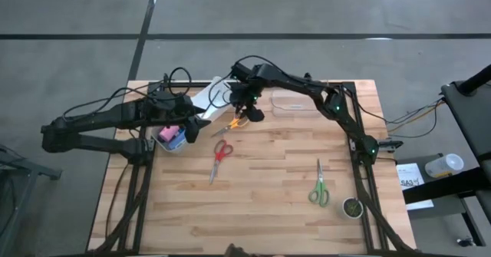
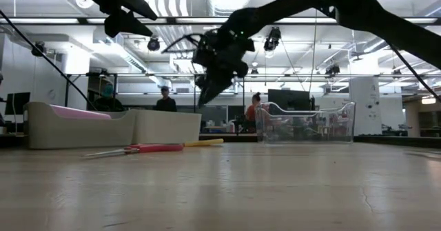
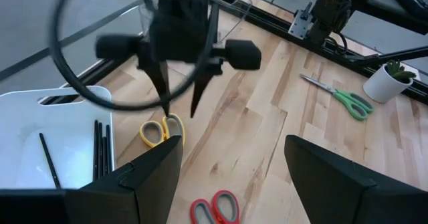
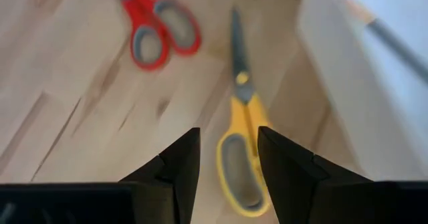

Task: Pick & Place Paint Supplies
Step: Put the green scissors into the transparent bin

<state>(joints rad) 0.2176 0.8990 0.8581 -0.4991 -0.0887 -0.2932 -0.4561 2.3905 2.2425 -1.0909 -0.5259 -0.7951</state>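
Note:
My right gripper (image 4: 227, 134) is open and hangs fingers-down above the yellow-handled scissors (image 4: 239, 158), clear of the table in the low view (image 2: 207, 92). My left gripper (image 3: 234, 144) is open in the air beside it, over the table's left part (image 1: 204, 126). Thin dark paintbrushes (image 3: 100, 148) lie in a white tray (image 3: 60, 114). A pink bottle (image 1: 167, 132) and something blue (image 1: 176, 142) sit in a small tub under the left arm. I cannot make out the blue-and-white tube.
Red-handled scissors (image 1: 221, 153) lie near the table's middle and green-handled scissors (image 1: 319, 189) to the right. A small potted plant (image 1: 352, 207) stands near the right front. A clear plastic bin (image 1: 295, 102) sits at the far edge. People show in the room beyond.

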